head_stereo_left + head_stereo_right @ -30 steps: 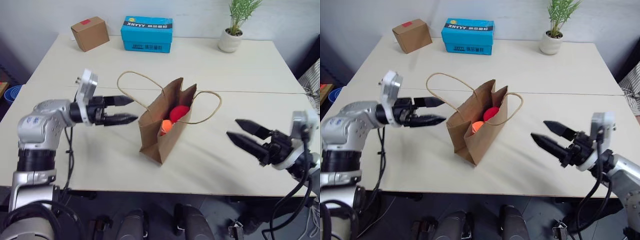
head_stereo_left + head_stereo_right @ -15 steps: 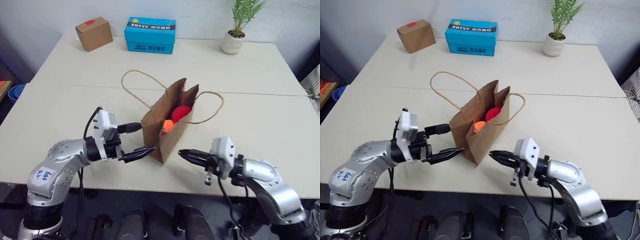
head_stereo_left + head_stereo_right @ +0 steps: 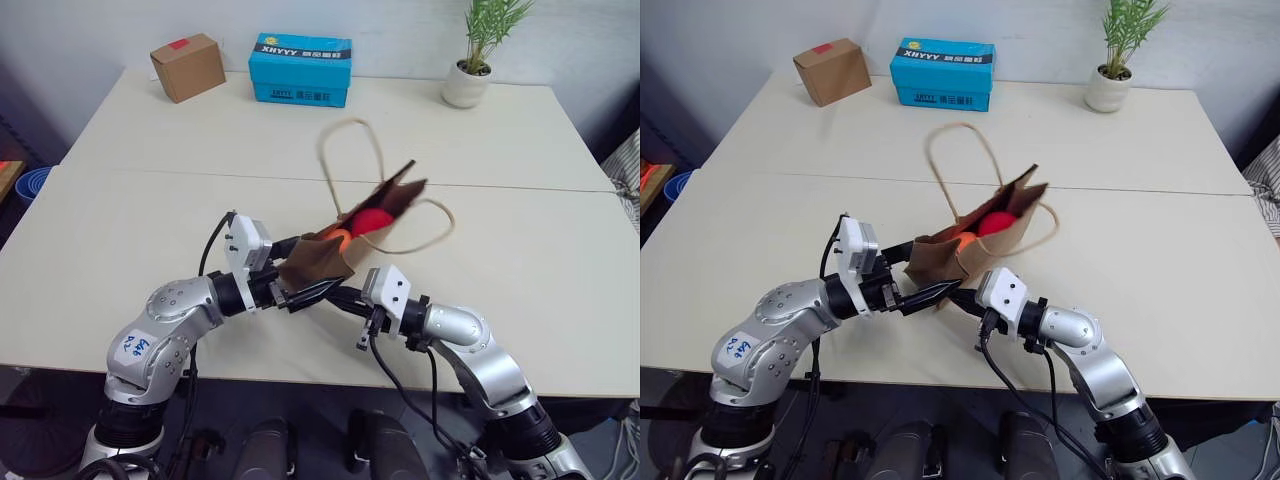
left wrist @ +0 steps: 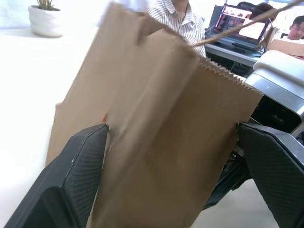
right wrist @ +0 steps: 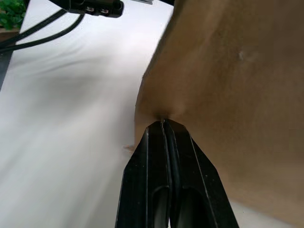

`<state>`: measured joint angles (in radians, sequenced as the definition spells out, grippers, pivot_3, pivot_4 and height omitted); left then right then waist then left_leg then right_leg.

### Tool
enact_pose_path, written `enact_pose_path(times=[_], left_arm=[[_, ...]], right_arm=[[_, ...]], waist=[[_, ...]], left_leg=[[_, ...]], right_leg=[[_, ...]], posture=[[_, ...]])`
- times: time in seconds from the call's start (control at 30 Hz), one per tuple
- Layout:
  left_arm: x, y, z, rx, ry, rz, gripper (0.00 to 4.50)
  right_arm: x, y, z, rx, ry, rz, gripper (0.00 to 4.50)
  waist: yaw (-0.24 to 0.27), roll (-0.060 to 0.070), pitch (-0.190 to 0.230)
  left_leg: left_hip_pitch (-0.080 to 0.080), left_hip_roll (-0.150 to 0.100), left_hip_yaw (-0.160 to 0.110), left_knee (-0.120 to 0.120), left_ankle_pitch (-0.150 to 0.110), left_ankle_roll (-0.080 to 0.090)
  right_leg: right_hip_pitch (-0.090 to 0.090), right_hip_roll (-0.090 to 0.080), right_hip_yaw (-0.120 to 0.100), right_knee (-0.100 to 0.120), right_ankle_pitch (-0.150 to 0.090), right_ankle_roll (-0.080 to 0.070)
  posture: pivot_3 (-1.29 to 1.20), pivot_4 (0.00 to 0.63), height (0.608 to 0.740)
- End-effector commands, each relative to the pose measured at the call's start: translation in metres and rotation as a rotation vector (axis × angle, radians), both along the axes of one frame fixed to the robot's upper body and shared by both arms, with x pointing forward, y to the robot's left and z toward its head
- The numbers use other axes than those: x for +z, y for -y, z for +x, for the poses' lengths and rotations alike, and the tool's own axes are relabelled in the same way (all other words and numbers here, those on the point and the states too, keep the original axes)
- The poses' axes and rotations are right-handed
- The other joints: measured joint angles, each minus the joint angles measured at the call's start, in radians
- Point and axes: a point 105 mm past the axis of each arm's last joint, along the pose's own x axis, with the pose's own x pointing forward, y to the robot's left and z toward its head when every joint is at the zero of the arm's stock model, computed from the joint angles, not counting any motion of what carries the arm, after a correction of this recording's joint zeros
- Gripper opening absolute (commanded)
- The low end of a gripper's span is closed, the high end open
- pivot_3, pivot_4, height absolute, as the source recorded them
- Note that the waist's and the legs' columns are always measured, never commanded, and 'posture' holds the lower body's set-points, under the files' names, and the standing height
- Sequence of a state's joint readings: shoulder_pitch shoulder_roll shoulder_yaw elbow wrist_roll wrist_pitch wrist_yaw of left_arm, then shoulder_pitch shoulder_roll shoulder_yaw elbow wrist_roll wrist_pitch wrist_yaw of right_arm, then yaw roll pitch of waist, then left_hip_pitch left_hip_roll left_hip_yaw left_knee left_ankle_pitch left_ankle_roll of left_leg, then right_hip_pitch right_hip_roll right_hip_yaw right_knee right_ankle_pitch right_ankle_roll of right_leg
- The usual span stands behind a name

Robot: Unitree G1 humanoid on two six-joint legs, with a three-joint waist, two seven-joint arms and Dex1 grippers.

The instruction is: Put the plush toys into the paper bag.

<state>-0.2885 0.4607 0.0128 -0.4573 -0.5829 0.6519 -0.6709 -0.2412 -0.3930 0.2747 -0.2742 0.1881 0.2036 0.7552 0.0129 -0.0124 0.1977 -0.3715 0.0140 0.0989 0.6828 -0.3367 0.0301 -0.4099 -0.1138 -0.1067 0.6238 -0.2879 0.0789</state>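
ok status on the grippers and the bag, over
Left gripper open, fingers astride the paper bag's narrow side. Right gripper shut, tips against the bag. Bag tilted, plush toys inside. Nothing in the way.

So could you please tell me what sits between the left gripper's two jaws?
The narrow side of the paper bag fills the space between the left gripper's open jaws, as the left wrist view shows.
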Motion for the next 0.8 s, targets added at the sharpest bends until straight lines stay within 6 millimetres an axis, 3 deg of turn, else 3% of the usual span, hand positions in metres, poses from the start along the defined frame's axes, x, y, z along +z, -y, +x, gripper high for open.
enact_pose_path(times=[0.03, 0.2, 0.47, 0.8], left_arm=[[0.003, -0.021, 0.001, 0.020, 0.033, 0.034, 4.50], [0.010, -0.037, 0.006, -0.001, 0.048, 0.012, 4.50], [0.013, -0.022, 0.005, -0.121, 0.070, -0.028, 4.50], [0.012, -0.014, 0.019, -0.099, 0.116, -0.028, 4.50]], right_arm=[[0.014, 0.000, 0.000, -0.004, 0.048, 0.046, 0.04], [0.018, 0.001, 0.001, -0.003, 0.052, 0.064, 0.04], [0.035, -0.003, 0.008, 0.002, 0.094, 0.083, 0.04], [0.046, -0.005, 0.013, -0.004, 0.113, 0.092, 0.04]], waist=[[-0.010, 0.000, 0.000], [-0.015, 0.000, 0.000], [-0.015, 0.000, 0.000], [-0.013, 0.000, 0.000]], left_leg=[[0.000, 0.000, 0.000, 0.000, 0.000, 0.000], [0.000, 0.000, -0.001, 0.000, 0.000, 0.000], [0.000, 0.000, -0.001, 0.000, 0.000, 0.000], [-0.001, 0.000, -0.001, 0.000, 0.000, 0.000]], right_leg=[[0.000, 0.000, 0.000, 0.000, 0.000, 0.000], [0.000, 0.000, -0.001, 0.001, -0.001, -0.001], [0.000, 0.000, -0.001, 0.001, -0.001, -0.001], [0.000, 0.000, -0.001, 0.001, -0.001, -0.001]], posture=[[0.00, 0.150, 0.740], [0.00, 0.150, 0.740], [0.00, 0.150, 0.740], [0.00, 0.150, 0.740]])
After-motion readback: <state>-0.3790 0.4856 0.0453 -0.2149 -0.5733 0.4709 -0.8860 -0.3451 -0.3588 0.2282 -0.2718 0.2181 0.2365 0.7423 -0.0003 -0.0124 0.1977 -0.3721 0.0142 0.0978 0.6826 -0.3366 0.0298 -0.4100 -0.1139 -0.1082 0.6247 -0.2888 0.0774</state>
